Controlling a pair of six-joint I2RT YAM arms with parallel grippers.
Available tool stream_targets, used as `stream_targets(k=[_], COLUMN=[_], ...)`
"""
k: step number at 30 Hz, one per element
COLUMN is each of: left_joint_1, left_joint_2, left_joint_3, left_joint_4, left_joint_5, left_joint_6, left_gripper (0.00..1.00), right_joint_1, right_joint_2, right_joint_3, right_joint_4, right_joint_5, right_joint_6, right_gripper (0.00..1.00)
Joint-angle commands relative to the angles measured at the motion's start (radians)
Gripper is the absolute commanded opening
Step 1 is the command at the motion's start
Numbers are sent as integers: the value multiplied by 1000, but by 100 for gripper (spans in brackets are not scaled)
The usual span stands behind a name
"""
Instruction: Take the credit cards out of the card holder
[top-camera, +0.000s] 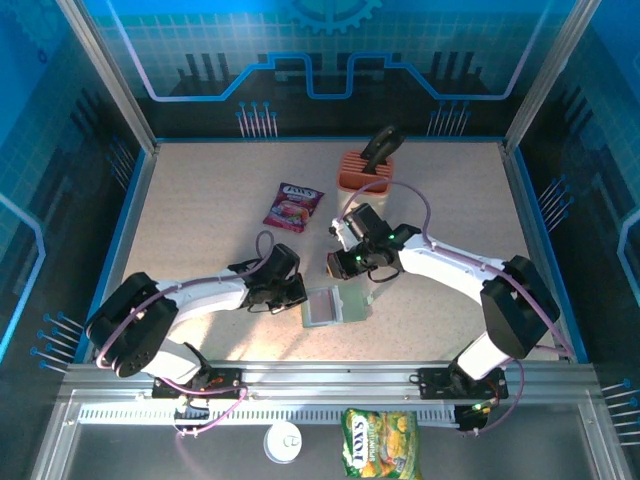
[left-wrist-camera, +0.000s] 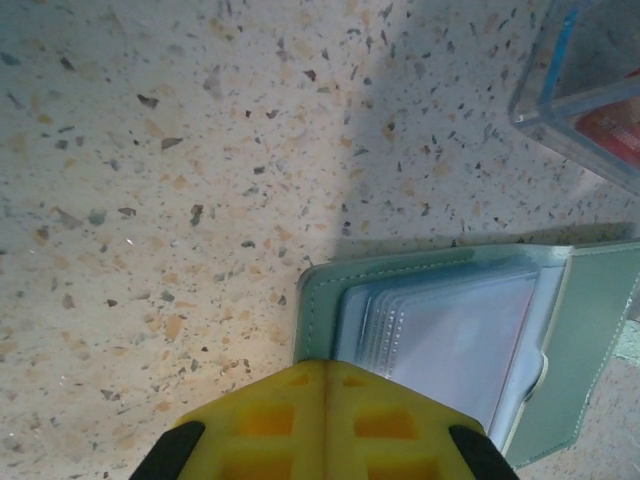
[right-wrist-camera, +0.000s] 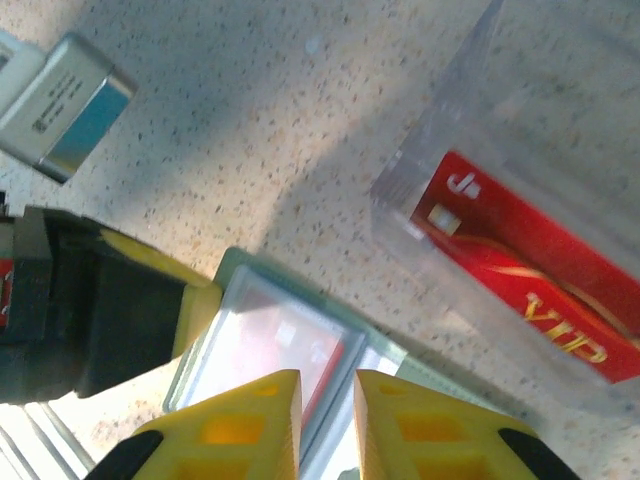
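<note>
The card holder (top-camera: 322, 308) lies open on the table, grey-green with pale clear sleeves (left-wrist-camera: 450, 330). A red credit card (right-wrist-camera: 290, 350) shows inside one sleeve. Another red credit card (right-wrist-camera: 530, 260) lies in a clear plastic box (right-wrist-camera: 450, 150) just behind the holder; the left wrist view has that box (left-wrist-camera: 545, 110) at its top right. My left gripper (left-wrist-camera: 325, 365) is shut, its tips resting on the holder's left edge (top-camera: 300, 293). My right gripper (right-wrist-camera: 328, 385) hovers near the holder's back edge with its jaws a little apart and nothing gripped (top-camera: 345, 280).
A peach slotted block (top-camera: 365, 172) with a black object in it stands at the back. A purple-red snack packet (top-camera: 293, 206) lies left of it. A small grey and blue camera (right-wrist-camera: 65, 105) sits on my left arm. A yellow-green packet (top-camera: 378, 445) lies beyond the front rail.
</note>
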Motion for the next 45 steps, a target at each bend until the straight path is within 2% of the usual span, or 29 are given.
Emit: stream_targets(k=[1,11,17,26,36,45], left_joint_1=[6,5,6,-1,-52,-65], left_joint_2=[19,32,8,-80,-34,-77], left_joint_3=[-4,16,2,-25,-23,-27], left_joint_4=[7,13,39,-3,-23,-75], left_joint_5=[-3,-29,-27,-11,14,-51], left_joint_6=[26,47,40,9,-8,-10], left_gripper=[0,0,0,0,0,0], right_joint_1=[28,75,82,86,94,107], right_joint_2=[-24,-33,-31,-7,18,49], right_joint_3=[-32,-120,-153,-200,-194,-183], right_joint_4=[-23,50,120,163,195,202], right_joint_5=[-76,-170,-194,-207,-220,-230], right_joint_6=[61,287,349,374,377,381], right_gripper=[23,29,32,34,38,40])
